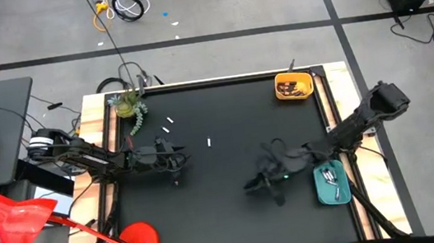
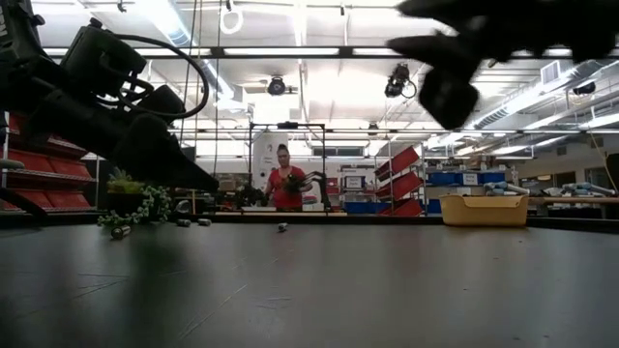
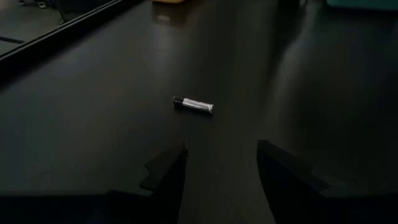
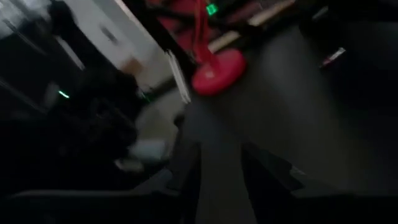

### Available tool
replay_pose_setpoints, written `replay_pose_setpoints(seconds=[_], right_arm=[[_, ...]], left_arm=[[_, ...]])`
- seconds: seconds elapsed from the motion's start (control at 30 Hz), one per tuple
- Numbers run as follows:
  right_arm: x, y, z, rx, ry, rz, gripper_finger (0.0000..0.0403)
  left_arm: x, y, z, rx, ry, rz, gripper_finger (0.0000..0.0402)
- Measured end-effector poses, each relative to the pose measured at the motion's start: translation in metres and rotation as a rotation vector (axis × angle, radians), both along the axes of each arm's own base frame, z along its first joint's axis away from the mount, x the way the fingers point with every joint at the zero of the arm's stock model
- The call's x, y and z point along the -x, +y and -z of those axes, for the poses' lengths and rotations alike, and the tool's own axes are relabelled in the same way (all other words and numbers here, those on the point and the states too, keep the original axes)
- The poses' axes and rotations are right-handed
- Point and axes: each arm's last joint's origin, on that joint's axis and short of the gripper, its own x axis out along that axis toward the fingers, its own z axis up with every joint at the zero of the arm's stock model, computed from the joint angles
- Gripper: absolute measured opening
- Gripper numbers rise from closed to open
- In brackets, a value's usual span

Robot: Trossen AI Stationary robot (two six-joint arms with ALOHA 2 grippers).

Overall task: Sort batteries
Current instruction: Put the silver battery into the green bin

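left gripper [image 3: 217, 168] spread, lining up on silvery battery [image 3: 193, 104] mid-bench | should be straddling it squarely before closing | right gripper [image 1: 267, 180] near teal tray [image 1: 332, 184], grip unclear

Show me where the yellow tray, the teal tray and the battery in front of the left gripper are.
yellow tray [image 1: 279, 80]: high view, on its left rim.
teal tray [image 1: 322, 194]: high view, on its lower left wall.
battery [image 3: 194, 104]: left wrist view, on the middle of its silvery body.
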Motion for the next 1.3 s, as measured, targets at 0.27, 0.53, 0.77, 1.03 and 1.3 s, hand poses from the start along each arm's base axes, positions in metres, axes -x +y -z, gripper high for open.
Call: replay_pose_setpoints(seconds=[0.27,0.53,0.77,1.03,1.3], right_arm=[[0.056,0.027,0.044,-0.075,-0.138,0.161,0.0122],[0.079,0.030,0.062,-0.072,-0.144,0.466,0.0122],[0.047,0.014,0.028,-0.015,-0.361,0.329,0.0122],[0.055,-0.018,-0.031,0.097,-0.466,0.247,0.0110],[0.093,-0.037,-0.112,0.283,-0.288,0.218,0.0102]], left_arm=[[-0.001,0.000,-0.002,0.000,-0.023,-0.001,0.0198],[-0.002,0.000,-0.005,0.002,-0.055,-0.001,0.0198],[-0.002,0.000,-0.006,0.002,-0.066,-0.001,0.0198],[-0.002,0.000,-0.006,-0.021,-0.063,0.008,0.0198],[-0.002,0.000,-0.006,-0.023,-0.062,0.009,0.0198]])
